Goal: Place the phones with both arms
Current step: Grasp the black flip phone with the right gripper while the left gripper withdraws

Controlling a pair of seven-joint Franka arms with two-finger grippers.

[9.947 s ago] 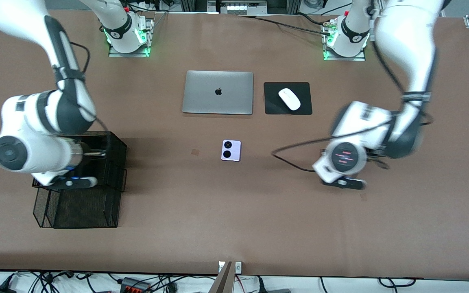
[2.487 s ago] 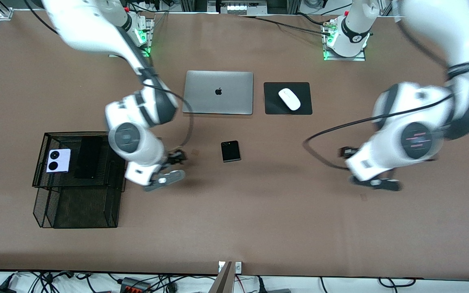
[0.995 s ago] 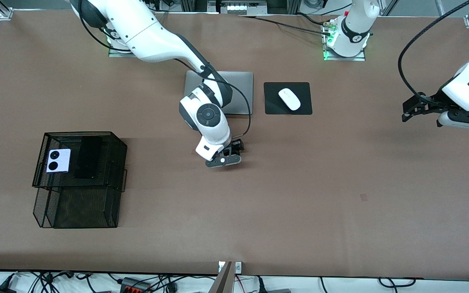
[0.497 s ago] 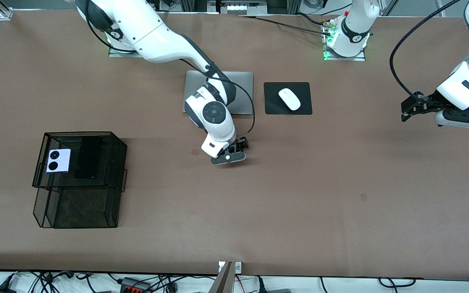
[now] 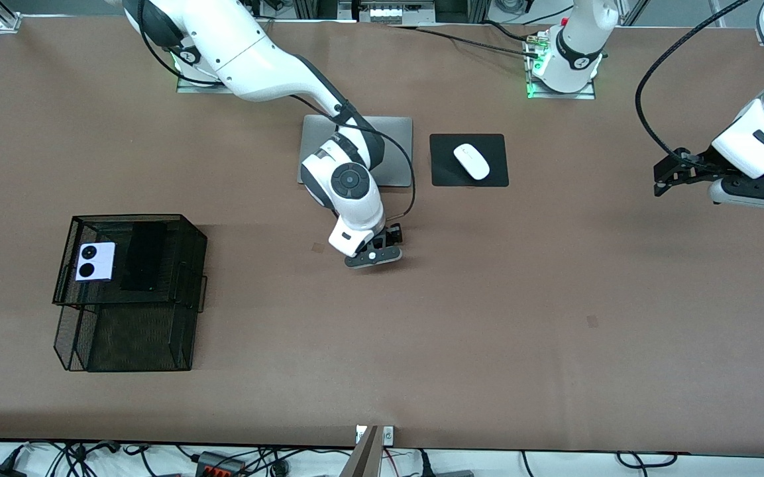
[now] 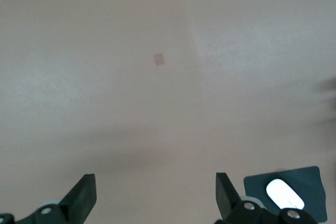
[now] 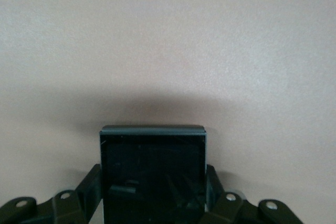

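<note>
Small black phone (image 7: 152, 174) sits clamped between right gripper (image 7: 152, 192) fingers at mid-desk (image 5: 488, 344); left gripper (image 6: 155, 198) waits, fingers apart.

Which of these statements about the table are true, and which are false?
1. The right claw is shut on the small black phone. True.
2. The left claw holds the white mouse. False: it is open and empty; the mouse lies on its black pad.
3. The white phone lies in the black mesh tray. True.
4. The long black phone lies on the laptop. False: the long black phone is in the tray, beside the white one.
</note>
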